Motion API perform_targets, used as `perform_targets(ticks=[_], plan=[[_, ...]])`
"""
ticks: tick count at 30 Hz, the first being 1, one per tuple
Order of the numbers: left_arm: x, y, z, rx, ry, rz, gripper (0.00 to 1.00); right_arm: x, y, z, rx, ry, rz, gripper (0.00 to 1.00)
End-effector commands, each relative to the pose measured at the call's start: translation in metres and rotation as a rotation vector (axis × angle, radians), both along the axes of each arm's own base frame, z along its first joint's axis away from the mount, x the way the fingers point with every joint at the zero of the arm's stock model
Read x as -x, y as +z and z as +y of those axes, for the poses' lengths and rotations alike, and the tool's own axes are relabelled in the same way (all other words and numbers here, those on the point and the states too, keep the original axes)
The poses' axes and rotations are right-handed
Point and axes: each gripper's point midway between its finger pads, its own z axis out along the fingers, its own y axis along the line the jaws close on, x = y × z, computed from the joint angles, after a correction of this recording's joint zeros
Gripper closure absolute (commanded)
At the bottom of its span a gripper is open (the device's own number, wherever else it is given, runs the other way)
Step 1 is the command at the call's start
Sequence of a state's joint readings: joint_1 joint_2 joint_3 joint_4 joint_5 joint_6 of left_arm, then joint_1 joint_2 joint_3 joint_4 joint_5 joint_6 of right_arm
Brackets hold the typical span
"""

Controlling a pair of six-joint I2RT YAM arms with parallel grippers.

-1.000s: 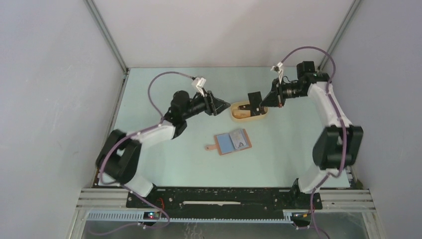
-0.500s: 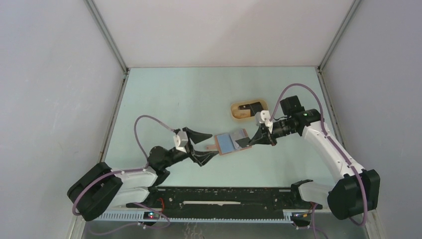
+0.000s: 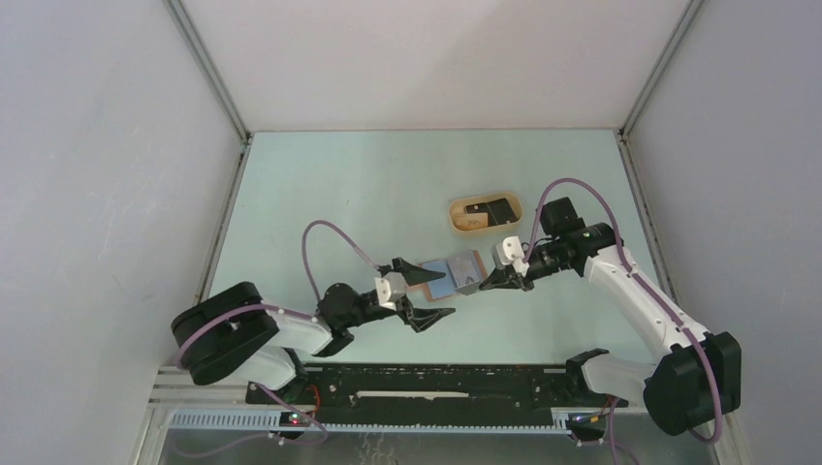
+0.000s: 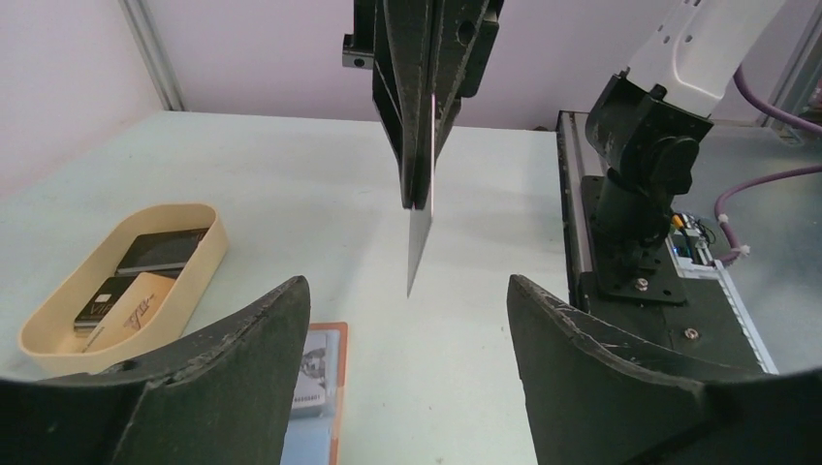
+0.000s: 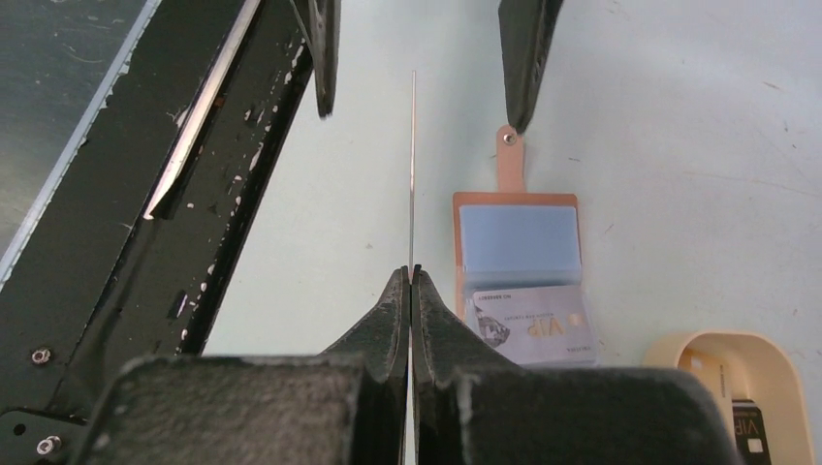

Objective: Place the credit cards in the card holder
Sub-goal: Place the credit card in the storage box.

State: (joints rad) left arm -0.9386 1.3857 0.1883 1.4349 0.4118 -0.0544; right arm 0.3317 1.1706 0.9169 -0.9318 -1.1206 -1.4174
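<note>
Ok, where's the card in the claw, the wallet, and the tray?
held card [image 4: 417,247]: left wrist view, its thin lower edge.
card holder [image 5: 519,237]: right wrist view, its empty blue pocket.
tray [image 4: 199,286]: left wrist view, its beige outer wall.

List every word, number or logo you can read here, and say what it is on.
"VIP": on the grey card in the card holder; its smaller print is too small to read.
Loose cards in the beige tray: "VIP" on a black one; other markings too blurred to read.
Held card in the right gripper: edge-on, face hidden.
</note>
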Motion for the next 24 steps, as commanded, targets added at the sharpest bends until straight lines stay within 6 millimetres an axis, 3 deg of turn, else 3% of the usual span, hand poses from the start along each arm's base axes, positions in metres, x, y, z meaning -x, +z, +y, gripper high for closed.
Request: perform_targets(ticks=[1, 7, 14, 16, 18, 23, 24], plan=[[-0.013, 0.028, -0.018, 0.075, 0.036, -0.069, 0.23, 0.003, 0.002, 0.010, -0.041, 0.052, -0.016, 1.00], [-0.018, 0.020, -0.031, 0.058, 0.025, -0.030, 0.41, 0.003, 0.001, 0.011, -0.042, 0.052, 0.003, 1.00], [-0.010, 0.016, -0.039, 0.048, -0.040, -0.014, 0.70, 0.001, -0.002, 0.012, -0.031, 0.038, 0.059, 1.00], [-0.009, 0.015, -0.041, 0.045, -0.051, -0.013, 0.79, 0.000, -0.003, 0.013, -0.027, 0.037, 0.072, 1.00], [-0.008, 0.014, -0.042, 0.042, -0.061, -0.015, 0.96, 0.000, -0.003, 0.013, -0.024, 0.036, 0.080, 1.00], [-0.003, 0.009, -0.043, 0.028, -0.094, -0.013, 1.00, -0.001, -0.003, 0.013, -0.022, 0.021, 0.105, 0.99], [-0.004, 0.009, -0.042, 0.028, -0.097, -0.003, 1.00, -0.001, -0.002, 0.013, -0.020, 0.017, 0.111, 0.89]])
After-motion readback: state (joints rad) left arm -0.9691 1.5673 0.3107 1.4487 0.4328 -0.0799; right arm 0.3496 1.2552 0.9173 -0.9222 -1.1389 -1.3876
